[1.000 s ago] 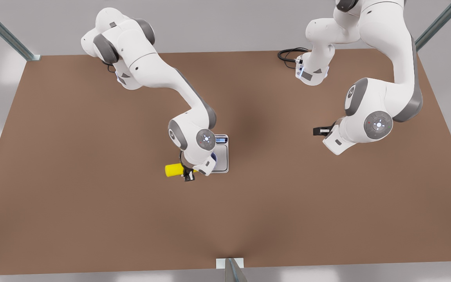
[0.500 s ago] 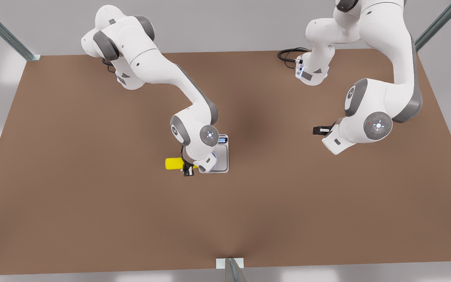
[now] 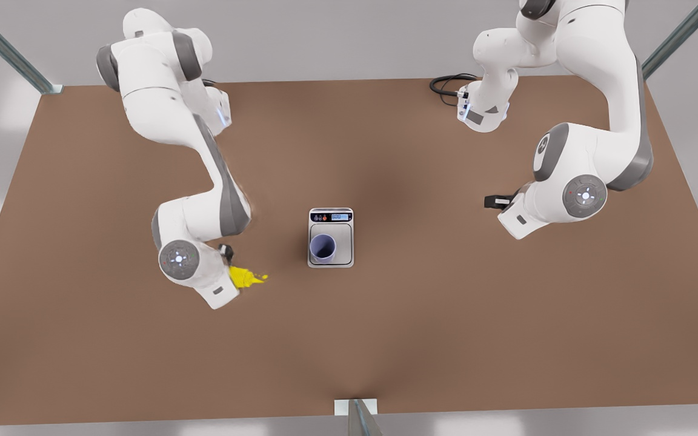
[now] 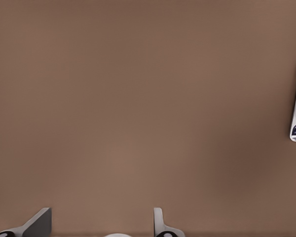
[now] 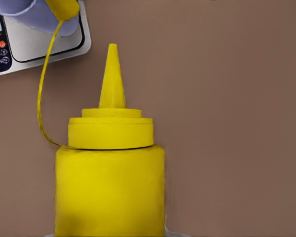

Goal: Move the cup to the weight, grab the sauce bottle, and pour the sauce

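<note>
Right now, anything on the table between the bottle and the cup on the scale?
Nothing visible. The right gripper holds the sauce bottle toward the front view's left of the scale, nozzle pointing at it. Bare table lies between them. The cup stands on the scale's platform. The left gripper waits off to the front view's right.

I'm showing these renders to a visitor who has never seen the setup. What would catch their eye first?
Probably the bright yellow sauce bottle, held by the right gripper above the brown table at the front view's left, nozzle toward the scale. Next, the lavender cup standing on the silver scale mid-table. The left gripper waits open over bare table.
</note>
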Robot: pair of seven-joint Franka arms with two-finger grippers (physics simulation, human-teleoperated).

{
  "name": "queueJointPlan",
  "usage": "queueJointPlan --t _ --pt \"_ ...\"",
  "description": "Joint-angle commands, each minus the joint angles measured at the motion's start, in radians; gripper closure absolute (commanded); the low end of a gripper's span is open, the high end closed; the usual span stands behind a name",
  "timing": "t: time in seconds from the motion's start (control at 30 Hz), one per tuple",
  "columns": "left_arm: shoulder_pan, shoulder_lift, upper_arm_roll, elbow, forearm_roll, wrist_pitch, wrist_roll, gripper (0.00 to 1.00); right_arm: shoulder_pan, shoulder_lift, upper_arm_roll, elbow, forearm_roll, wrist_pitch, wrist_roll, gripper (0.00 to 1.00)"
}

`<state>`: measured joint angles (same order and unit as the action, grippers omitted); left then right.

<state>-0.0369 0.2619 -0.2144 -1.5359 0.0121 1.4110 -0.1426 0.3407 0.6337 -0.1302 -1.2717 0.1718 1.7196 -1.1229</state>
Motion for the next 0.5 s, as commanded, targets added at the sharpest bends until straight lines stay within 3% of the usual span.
queueJointPlan --t 0.0,0.1,0.23,0.47 --pt "0.000 -0.001 0.000 0.000 0.000 -0.001 0.018 0.00 -0.077 0.017 0.003 -0.001 0.371 -0.040 -0.432 0.51" --pt "-0.001 -0.001 0.000 0.000 0.002 0.000 0.018 0.00 -0.181 0.096 0.003 -0.014 0.747 -0.155 -0.698 0.51" --pt "-0.001 -0.001 0.000 0.000 0.003 0.000 0.020 0.00 -0.215 0.211 0.003 -0.014 1.022 -0.222 -0.979 0.51" --pt "0.000 -0.001 0.000 0.000 0.002 -0.003 0.018 0.00 -0.253 0.259 0.003 -0.015 1.140 -0.253 -1.299 0.50"
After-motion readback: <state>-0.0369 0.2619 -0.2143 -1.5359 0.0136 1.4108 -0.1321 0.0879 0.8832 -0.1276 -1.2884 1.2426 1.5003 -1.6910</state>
